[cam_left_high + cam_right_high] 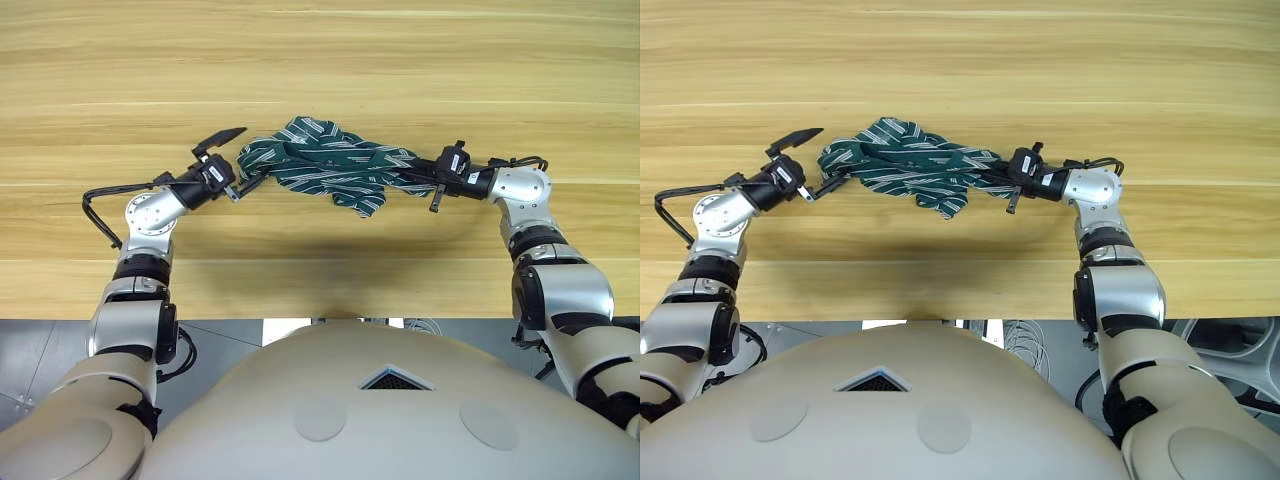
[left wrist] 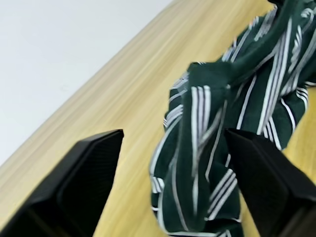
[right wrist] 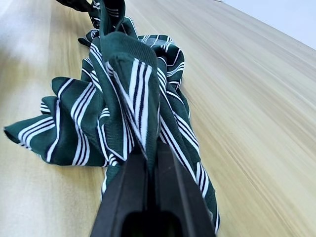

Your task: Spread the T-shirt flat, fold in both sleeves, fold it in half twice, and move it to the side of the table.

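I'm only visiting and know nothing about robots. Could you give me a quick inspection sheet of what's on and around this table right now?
Surface: light wooden table with long grain lines.
Job's things: green striped T-shirt, bunched in a twisted heap between the two grippers, not spread flat.
Clutter: nothing seen.
Grippers: left gripper open, its fingers on either side of one end of the shirt; right gripper shut, pinching the other end.
Cables: left wrist cable, black, looping out from the arm; right wrist cable, black, a small loop.
Surroundings: grey floor below the table's near edge.
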Motion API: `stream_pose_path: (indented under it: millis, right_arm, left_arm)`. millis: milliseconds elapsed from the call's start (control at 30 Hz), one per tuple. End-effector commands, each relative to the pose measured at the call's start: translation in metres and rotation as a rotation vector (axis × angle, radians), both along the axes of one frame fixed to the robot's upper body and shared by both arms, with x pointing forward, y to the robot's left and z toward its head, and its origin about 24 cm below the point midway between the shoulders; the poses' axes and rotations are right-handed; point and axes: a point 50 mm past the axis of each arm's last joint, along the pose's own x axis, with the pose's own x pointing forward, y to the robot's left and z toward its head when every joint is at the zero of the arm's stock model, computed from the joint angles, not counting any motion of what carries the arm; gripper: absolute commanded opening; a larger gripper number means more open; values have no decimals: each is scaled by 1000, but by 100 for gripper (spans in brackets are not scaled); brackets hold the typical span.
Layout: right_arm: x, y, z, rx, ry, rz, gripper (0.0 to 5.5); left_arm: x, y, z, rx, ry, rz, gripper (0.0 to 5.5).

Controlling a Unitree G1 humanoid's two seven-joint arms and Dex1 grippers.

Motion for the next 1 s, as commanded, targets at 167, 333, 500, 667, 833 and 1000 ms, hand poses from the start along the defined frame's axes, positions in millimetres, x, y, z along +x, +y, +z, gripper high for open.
stream_pose_path:
  millis: [167, 333, 500, 667, 833, 1000]
  right_arm:
    - [8, -3, 11, 7, -54, -3, 0]
    - [8, -4, 11, 7, -57, -6, 0]
    - [8, -5, 12, 9, -63, -13, 0]
    - [8, -4, 13, 17, -66, 1, 0]
    - [13, -2, 20, 57, -99, -10, 0]
    - [50, 5, 55, 95, -173, -76, 0]
  left_arm:
    - [2, 6, -2, 60, 23, -2, 224]
    - [1, 8, -1, 63, 17, -8, 157]
    - [0, 10, 0, 63, 22, -12, 81]
    - [-1, 9, -3, 45, 44, -7, 4]
    - [3, 6, 6, -28, -3, -12, 4]
    - [49, -4, 57, -301, -109, 23, 4]
